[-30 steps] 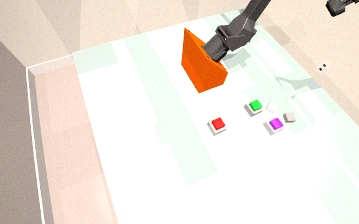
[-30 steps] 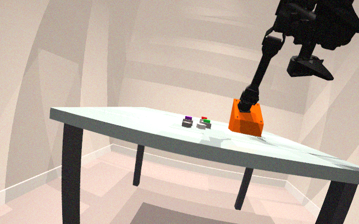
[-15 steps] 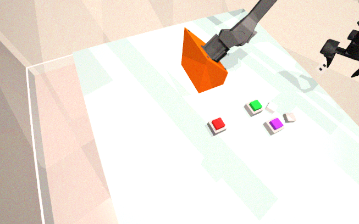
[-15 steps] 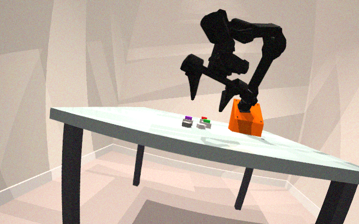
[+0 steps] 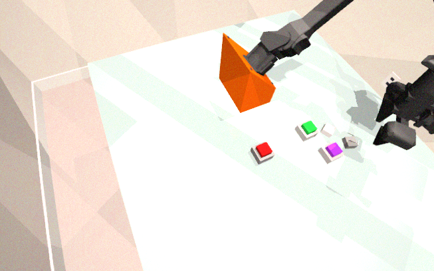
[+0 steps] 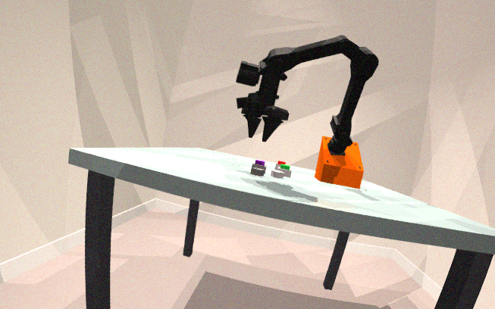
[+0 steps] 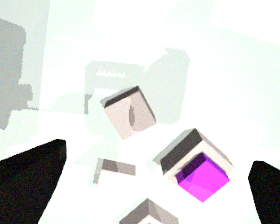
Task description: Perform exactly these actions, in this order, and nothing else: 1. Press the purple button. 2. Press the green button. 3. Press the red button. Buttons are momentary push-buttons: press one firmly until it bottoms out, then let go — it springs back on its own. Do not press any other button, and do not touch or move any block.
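Hanging above the table (image 5: 185, 188) (image 6: 218, 188), the gripper (image 6: 257, 138) (image 7: 159, 160) had its fingers apart, w/ nothing between. Grey block (image 5: 349, 141) (image 7: 129, 114) stood near purple btn (image 5: 333, 149) (image 6: 259, 163) (image 7: 203, 177), right of ctr in top view.

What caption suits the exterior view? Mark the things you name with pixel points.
Robot arm (image 6: 320, 48) poised, gripper (image 6: 257, 138) open above the table (image 6: 157, 164), near three coloured buttons.

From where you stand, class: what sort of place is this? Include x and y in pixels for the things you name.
Probably a robot practice area in a room: an arm on an orange base (image 5: 235, 80) (image 6: 327, 174), a table (image 6: 241, 193), and coloured push-buttons laid out on it.
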Controlling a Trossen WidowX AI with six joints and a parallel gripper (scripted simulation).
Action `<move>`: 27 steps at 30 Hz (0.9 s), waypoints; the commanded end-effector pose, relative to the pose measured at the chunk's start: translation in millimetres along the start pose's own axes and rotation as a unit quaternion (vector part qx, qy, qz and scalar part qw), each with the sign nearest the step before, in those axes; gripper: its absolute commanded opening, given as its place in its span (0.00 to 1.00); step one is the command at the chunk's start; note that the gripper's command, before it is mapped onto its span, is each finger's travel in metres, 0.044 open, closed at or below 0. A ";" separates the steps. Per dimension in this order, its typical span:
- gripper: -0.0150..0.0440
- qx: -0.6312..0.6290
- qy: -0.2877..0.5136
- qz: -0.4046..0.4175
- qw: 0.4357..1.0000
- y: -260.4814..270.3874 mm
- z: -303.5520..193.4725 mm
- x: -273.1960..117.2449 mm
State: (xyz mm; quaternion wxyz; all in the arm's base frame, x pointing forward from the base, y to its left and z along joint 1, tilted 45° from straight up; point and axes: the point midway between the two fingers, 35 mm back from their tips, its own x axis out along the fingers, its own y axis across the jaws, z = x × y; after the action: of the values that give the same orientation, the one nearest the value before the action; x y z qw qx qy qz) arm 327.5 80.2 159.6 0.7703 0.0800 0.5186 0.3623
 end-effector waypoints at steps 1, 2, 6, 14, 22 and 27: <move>0.93 0.211 0.016 0.019 0.977 -41.7 -42.4 -8.6; 0.93 0.256 0.018 0.024 0.966 -49.4 -51.8 -11.2; 0.93 0.314 0.019 0.031 0.949 -58.2 -63.7 -14.5; 0.93 0.314 0.019 0.031 0.949 -58.2 -63.7 -14.5; 0.62 0.314 0.018 0.033 0.949 -53.3 -64.5 46.8; 0.40 0.314 0.018 0.033 0.949 -53.3 -64.5 46.8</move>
State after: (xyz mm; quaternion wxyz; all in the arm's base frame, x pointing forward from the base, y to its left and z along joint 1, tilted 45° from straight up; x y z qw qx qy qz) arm 306.0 52.2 72.5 0.6842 0.3236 0.6194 0.2087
